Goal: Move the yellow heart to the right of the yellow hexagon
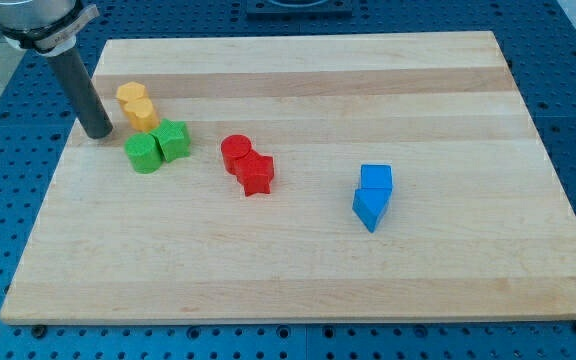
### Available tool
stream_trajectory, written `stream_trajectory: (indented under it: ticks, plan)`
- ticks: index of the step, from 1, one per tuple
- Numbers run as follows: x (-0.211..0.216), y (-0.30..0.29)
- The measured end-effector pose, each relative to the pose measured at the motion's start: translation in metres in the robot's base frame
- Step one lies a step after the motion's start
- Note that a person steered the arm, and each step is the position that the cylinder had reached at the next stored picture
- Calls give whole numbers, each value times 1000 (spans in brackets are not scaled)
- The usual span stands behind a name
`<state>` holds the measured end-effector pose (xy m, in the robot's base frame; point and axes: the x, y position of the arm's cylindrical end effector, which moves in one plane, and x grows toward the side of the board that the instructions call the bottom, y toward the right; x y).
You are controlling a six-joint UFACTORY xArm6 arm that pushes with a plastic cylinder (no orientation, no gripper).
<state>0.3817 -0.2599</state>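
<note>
Two yellow blocks stand touching at the view's upper left. One [131,96] is nearer the top and the other [143,113] is just below and to its right. The upper one is the hexagon and the lower one looks like the heart. My tip [98,134] rests on the board just left of the lower yellow block, with a small gap between them. The dark rod rises from the tip toward the view's top left.
Two green blocks [144,153] [173,140] sit right below the yellow pair, close to my tip. Two red blocks [235,152] [256,174] touch each other near the middle. Two blue blocks [376,179] [369,208] sit at the right. The board's left edge [56,165] is close by.
</note>
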Motion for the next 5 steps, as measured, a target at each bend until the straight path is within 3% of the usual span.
stream_trajectory:
  ticks: [2,5]
  plan:
    - [0,70]
    - [-24,70]
